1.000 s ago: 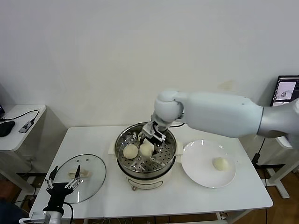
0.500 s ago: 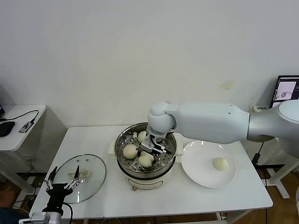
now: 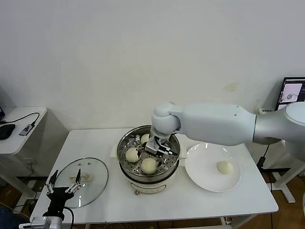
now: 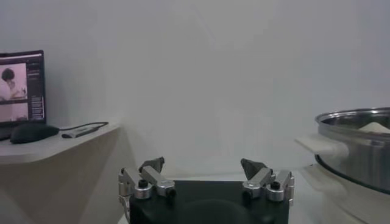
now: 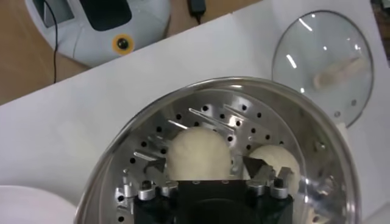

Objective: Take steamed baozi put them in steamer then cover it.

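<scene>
Third baozi (image 3: 148,165) now released inside steamer (image 3: 125,168); right gripper (image 3: 157,147) spread wide above it; one bun (image 3: 224,167) left beside steamer.

Lab: bare wall, monitor (image 3: 291,92), side desk (image 3: 21,125).

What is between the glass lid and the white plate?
The steamer stands between the cover and the plate, seen in the head view, with three baozi inside.

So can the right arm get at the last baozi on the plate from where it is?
Probably yes. The right gripper hangs open over the steamer, holding nothing, and the baozi lies alone on the white plate beside it, uncovered.
</scene>
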Motion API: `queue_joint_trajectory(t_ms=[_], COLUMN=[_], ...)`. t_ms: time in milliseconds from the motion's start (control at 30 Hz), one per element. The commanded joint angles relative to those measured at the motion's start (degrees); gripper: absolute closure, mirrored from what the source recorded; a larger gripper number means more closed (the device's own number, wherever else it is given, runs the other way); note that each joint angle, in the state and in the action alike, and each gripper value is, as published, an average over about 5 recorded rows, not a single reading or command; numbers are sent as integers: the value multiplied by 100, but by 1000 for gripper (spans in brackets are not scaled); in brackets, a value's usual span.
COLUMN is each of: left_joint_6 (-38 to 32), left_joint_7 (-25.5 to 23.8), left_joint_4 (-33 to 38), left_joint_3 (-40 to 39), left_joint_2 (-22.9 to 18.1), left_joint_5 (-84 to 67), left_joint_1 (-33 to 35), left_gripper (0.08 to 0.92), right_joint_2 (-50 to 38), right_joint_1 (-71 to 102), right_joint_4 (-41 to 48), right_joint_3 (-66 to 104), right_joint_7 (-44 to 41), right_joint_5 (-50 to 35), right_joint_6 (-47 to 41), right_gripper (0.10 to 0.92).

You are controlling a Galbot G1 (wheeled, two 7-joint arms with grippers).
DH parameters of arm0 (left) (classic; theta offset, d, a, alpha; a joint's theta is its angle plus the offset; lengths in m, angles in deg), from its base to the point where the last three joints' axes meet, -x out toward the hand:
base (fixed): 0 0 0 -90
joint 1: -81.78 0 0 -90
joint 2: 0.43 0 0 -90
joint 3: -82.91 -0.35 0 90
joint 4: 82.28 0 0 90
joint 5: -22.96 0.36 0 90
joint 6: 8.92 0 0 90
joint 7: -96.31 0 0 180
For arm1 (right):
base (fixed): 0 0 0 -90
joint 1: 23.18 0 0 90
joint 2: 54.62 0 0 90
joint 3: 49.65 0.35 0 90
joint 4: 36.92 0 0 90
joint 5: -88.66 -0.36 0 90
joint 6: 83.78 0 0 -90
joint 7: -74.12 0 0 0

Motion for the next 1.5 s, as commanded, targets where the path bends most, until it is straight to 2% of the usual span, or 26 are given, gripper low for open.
queue_joint_trajectory(t_ms=[33, 300, 433, 600, 833, 1067, 1500], left_joint_6=[8, 31, 44, 56, 106, 184, 161], left_joint_7=[-3, -11, -15, -19, -28, -26, -29], left_joint_4=[2, 35, 22, 26, 90, 156, 180], left_joint_3=[3, -12, -92, -208, -317, -365, -383], left_joint_2=[23, 86, 106, 153, 260, 268, 179], left_joint_5=[-1, -17, 3, 28, 17, -38, 14], left_joint_1=[1, -31, -83, -118, -93, -67, 21], left_gripper=[177, 177, 177, 177, 177, 177, 177], right_joint_2=[-352, -1470, -2241, -3265, -4184, -4483, -4093], right_joint_1=[-222, -435, -437, -184, 1587, 3397, 3893], right_joint_4=[-64, 50, -173, -480, -268, -92, 283], right_joint_3=[318, 883, 917, 927, 2123, 3373, 3555], right_joint_7=[-220, -604, -600, -528, -437, -375, -75], right_joint_5=[-167, -466, -480, -188, 551, 1112, 1543], right_joint_6=[-391, -1849, -2362, -2537, -2163, -2018, -2050], right_gripper=[203, 203, 203, 203, 203, 203, 203])
